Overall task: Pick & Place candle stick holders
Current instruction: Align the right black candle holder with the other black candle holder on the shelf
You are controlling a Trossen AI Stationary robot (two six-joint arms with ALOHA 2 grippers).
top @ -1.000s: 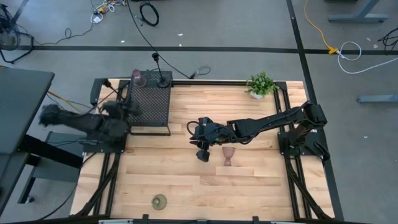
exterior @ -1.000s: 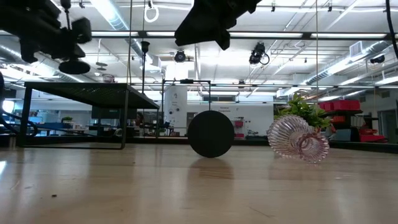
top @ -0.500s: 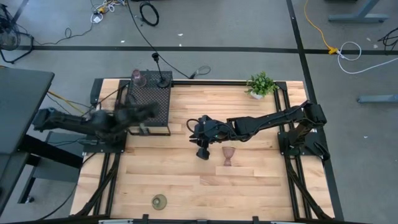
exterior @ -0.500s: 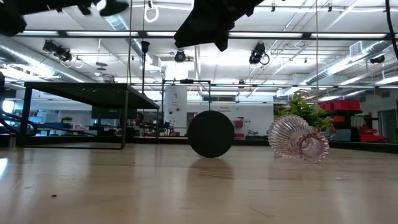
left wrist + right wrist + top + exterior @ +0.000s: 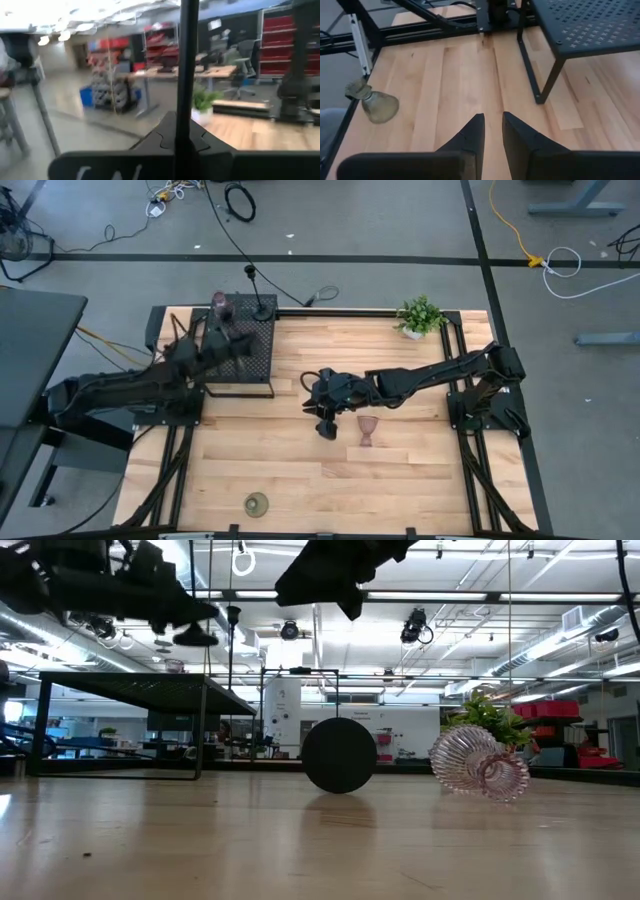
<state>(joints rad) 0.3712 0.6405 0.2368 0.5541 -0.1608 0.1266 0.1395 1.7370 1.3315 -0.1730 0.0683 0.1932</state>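
My left gripper is over the black mesh box, shut on a thin black candle stick holder whose round base shows in the low view. My right gripper hovers narrowly open and empty over mid table, well above a second black holder lying on its side, its round base on edge. A pinkish goblet lies on its side beside it. An olive-gold holder lies near the front edge. Another pink goblet and a black stem holder stand on the box's far edge. My left gripper pinches the holder's thin stem between its two fingers, coming about level from the table's left, the fingers across the stem. The holder is lifted clear above the mesh box, roughly upright, its base at the lower end.
A small green potted plant stands at the far right corner. The mesh box stands on thin legs at the far left. Bare wood lies between the fallen holders and the olive-gold one.
My left gripper has swung from the table's left edge toward the right, out over the mesh box, carrying the black holder, which rose and came down again above the box.
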